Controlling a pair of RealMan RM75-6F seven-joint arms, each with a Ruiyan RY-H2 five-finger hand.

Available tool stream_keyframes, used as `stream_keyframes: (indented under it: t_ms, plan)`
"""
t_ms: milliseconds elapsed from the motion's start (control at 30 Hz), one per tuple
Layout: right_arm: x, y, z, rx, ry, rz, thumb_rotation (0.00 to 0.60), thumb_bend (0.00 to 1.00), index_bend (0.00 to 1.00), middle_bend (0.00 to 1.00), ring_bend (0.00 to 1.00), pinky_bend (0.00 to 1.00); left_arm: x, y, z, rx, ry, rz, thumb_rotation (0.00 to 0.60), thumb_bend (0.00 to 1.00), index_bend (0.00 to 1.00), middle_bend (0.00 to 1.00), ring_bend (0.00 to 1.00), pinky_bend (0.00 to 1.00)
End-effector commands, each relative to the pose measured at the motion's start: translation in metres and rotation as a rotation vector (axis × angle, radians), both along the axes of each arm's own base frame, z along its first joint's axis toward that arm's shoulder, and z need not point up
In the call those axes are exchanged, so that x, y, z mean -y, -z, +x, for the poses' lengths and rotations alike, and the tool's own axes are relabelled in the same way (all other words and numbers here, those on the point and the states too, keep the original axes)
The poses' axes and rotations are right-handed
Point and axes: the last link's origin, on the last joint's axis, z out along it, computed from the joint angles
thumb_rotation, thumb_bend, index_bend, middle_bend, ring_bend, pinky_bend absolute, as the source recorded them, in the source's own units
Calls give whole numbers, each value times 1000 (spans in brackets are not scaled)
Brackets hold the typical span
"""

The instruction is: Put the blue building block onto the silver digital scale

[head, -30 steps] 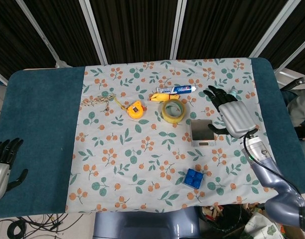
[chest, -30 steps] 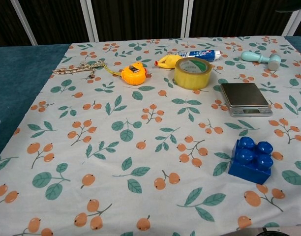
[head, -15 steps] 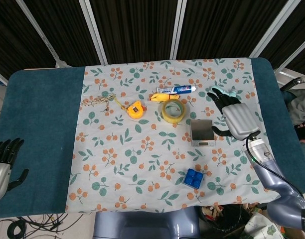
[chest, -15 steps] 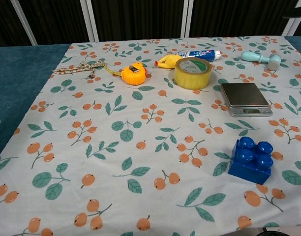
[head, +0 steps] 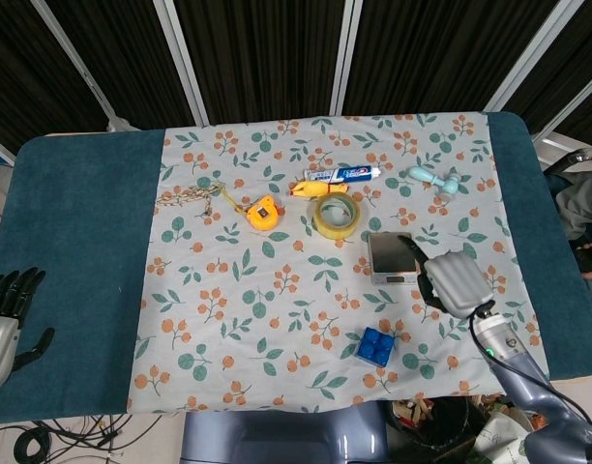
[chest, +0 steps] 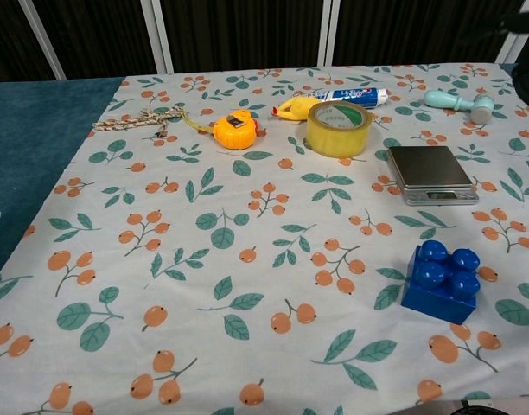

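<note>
Since the earlier frame the right hand (head: 453, 282) has drawn back toward the near edge of the table, uncovering the pale blue toy hammer (head: 432, 178) near the far right corner; it now hovers just right of the silver digital scale (head: 392, 255), its dark fingers (head: 424, 286) hanging down at the scale's right side. They hold nothing, though whether they are spread or half curled I cannot tell from above. The chest view shows only a dark sliver at its right border. The left hand (head: 4, 319) lies released, fingers apart, on the bare teal cloth by the left edge.

The blue building block (head: 375, 345) sits untouched on the flowered tablecloth (head: 228, 319) near the near edge, apart from the scale and nearer the robot.

Risks, as I judge them: the fingers sit so close to the scale that the descent toward the block could clip its corner and shove it toward the roll of clear tape (head: 334, 216). The studded top of the block gives poor purchase, so a shallow pinch may let it tip or slip. Placed off centre, it could slide off the smooth platform.
</note>
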Motion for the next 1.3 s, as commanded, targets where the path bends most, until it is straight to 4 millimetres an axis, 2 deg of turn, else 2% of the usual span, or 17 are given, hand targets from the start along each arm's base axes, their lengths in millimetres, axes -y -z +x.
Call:
stream_keyframes:
  t_ms: [33,300,633,1300]
  plan:
    - [-11,14,-14,-32,11,29,600,752,37,725,745,664,-1,1,0,-1,-1,-2,600,309,49,77,54,89]
    - [-5,43,-29,-76,54,81,600,825,113,768,786,677,-2,1,0,-4,0,3,600,309,49,77,55,89]
    - [9,63,-29,-142,77,112,600,837,122,781,798,677,-1,2,0,-10,-3,2,600,309,49,77,55,89]
    - [8,99,-34,-220,123,196,600,839,126,784,799,677,-2,2,-1,-10,-2,-3,600,309,49,77,55,89]
